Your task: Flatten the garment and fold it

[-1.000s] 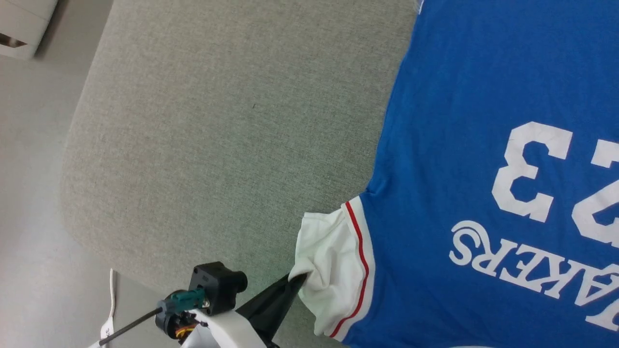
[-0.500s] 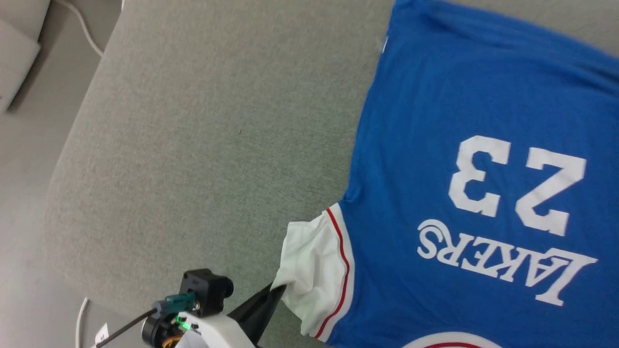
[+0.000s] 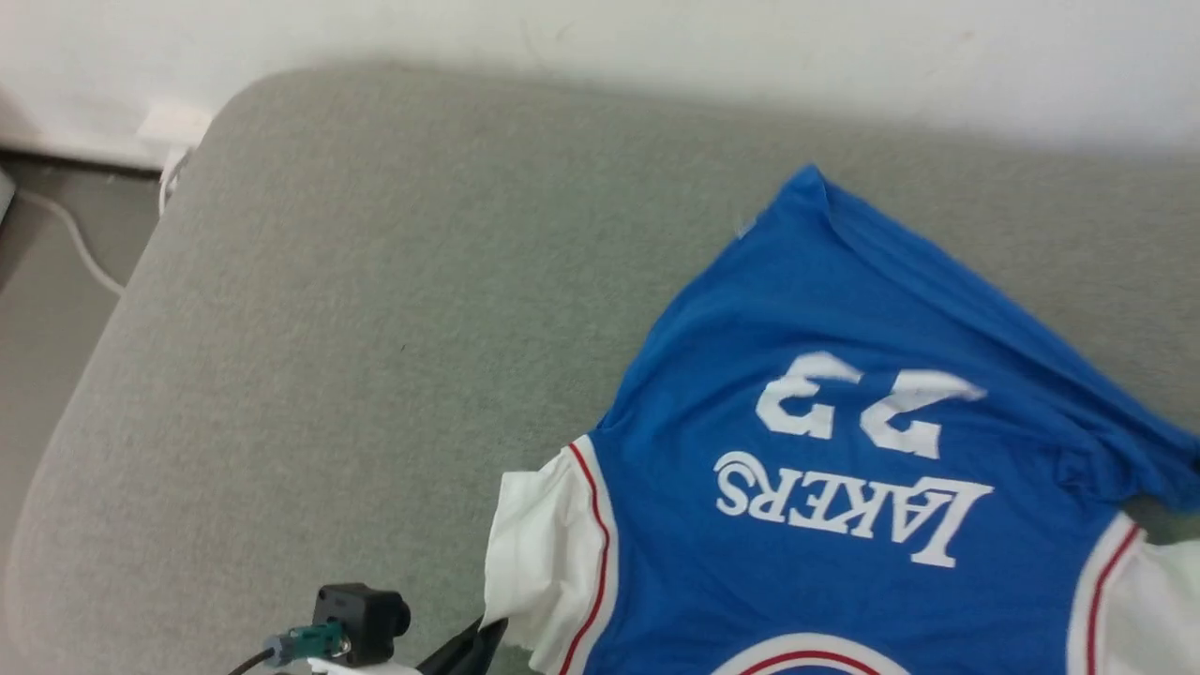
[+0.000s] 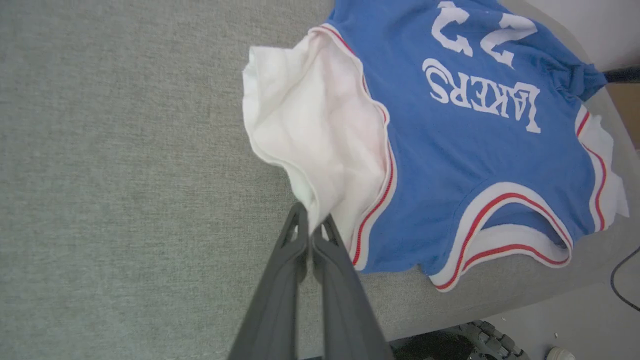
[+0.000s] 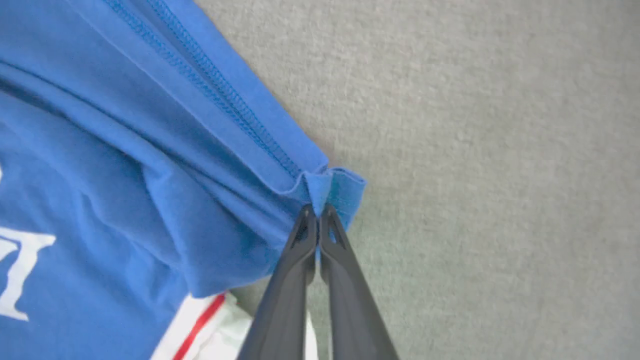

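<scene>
The garment (image 3: 806, 581), a blue jersey with white "LAKERS" and 23 upside down to me, lies on the grey padded surface (image 3: 375, 328). At the bottom edge of the head view my left gripper (image 3: 487, 630) is shut on the rim of the white sleeve (image 3: 534, 562). The left wrist view shows that pinch, with the left gripper (image 4: 311, 222) closed on the sleeve (image 4: 310, 115), which is lifted and creased. In the right wrist view my right gripper (image 5: 317, 212) is shut on a folded corner of the blue hem (image 5: 335, 187). The cloth (image 5: 125, 175) behind that corner is bunched into ridges.
A white wall (image 3: 656, 47) runs behind the surface. The surface's rounded left corner drops to the floor, where a white cable (image 3: 66, 234) and a socket (image 3: 173, 122) sit. The left wrist view shows the near edge, a dark wheel (image 4: 450, 345) and a black cable (image 4: 625, 280).
The head camera has tilted up and turned, bringing the wall into view. The jersey's far right side now looks drawn in and rumpled. My left gripper still holds the sleeve.
</scene>
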Robot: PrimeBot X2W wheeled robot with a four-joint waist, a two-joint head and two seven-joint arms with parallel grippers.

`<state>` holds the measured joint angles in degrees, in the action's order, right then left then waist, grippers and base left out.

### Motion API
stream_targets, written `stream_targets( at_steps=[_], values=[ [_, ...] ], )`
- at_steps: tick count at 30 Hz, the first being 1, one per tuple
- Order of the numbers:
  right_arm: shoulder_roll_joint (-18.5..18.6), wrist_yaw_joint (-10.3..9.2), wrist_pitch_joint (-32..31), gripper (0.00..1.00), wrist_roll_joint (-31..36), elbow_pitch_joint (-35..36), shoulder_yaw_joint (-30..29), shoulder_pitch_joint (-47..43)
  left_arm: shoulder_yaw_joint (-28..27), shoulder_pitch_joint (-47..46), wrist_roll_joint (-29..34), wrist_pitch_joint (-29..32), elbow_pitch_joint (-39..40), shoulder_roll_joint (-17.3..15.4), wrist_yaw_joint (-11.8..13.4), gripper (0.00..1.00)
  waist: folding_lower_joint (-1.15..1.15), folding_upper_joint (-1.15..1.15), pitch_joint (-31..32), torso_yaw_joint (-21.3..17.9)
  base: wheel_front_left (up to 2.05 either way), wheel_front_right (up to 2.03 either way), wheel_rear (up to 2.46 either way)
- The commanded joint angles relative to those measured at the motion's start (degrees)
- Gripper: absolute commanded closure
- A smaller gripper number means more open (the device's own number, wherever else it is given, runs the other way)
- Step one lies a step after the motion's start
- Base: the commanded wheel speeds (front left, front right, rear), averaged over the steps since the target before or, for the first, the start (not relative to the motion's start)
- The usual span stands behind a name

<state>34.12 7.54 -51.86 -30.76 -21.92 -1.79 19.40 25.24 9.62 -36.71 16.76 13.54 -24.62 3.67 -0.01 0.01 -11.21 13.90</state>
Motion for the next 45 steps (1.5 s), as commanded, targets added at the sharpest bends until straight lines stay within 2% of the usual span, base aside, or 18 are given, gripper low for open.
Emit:
stream_targets(
  at_steps=[1, 8, 15, 20, 26, 27, 28, 33, 39, 45],
  values=[
    [0.1, -0.05, -0.3, 1.00, -0.4, 0.9, -0.6, -1.6, -0.4, 0.5, -0.3, -0.3, -0.2, -0.3, 0.4, 1.00, 0.01, -0.01, 5.4, -5.1, 0.00, 0.00, 0.00],
    [-2.6, -0.05, -5.3, 1.00, -0.5, 12.6, -7.9, -14.6, -1.4, 2.1, -0.9, -1.0, -0.4, -0.8, 1.3, 1.00, 0.01, -0.01, 7.3, -7.4, 0.00, 0.00, 0.00],
    [-8.4, -0.05, -11.1, 1.00, 2.2, 22.7, -15.6, -25.9, -1.7, 2.2, -1.0, -1.7, -1.3, -0.9, 1.4, 1.00, 0.01, -0.01, 7.5, -8.2, 0.00, 0.00, 0.00],
    [-12.4, -0.05, -13.9, 1.00, 4.6, 24.4, -18.5, -31.3, -1.6, 1.6, -1.2, -2.2, -2.1, -0.6, 1.2, 1.00, 0.01, -0.01, 7.4, -8.1, 0.00, 0.00, 0.00],
    [-13.4, -0.05, -14.1, 1.00, 6.2, 23.3, -17.3, -33.1, -1.5, 1.3, -1.4, -2.4, -2.7, -0.4, 1.0, 1.00, 0.01, -0.01, 7.6, -7.7, 0.00, 0.00, 0.00],
    [-13.1, -0.05, -13.6, 0.94, 6.2, 23.4, -17.0, -32.7, -1.5, 1.2, -1.4, -2.4, -2.7, -0.4, 1.0, 1.00, 0.01, -0.01, 7.6, -7.7, 0.00, 0.00, 0.00],
    [-12.7, -0.05, -12.8, 0.00, 6.3, 23.7, -16.8, -32.1, -1.4, 1.2, -1.4, -2.5, -2.7, -0.4, 1.0, 1.00, 0.01, -0.01, 7.5, -7.5, 0.00, 0.00, 0.00],
    [-10.5, -0.05, -12.3, 0.00, 4.1, 26.7, -14.8, -27.4, -1.1, 0.6, -1.2, -2.6, -2.2, -0.3, 1.0, 1.00, 0.01, -0.01, 6.7, -6.4, 0.00, 0.00, 0.00],
    [-8.7, -0.05, -11.1, 0.00, 1.2, 30.7, -9.9, -15.8, -0.1, -1.5, 0.0, -2.8, -0.4, 0.1, 0.5, 1.00, 0.01, -0.01, 3.0, -3.5, 0.00, 0.00, 0.00],
    [-7.9, -0.05, -9.2, 0.00, 3.3, 26.0, -3.2, -3.3, 1.0, -4.6, 1.2, -3.1, 1.0, 1.0, -0.3, 1.00, 0.01, -0.01, -2.0, 0.5, 0.00, 0.00, 0.00]
  ],
)
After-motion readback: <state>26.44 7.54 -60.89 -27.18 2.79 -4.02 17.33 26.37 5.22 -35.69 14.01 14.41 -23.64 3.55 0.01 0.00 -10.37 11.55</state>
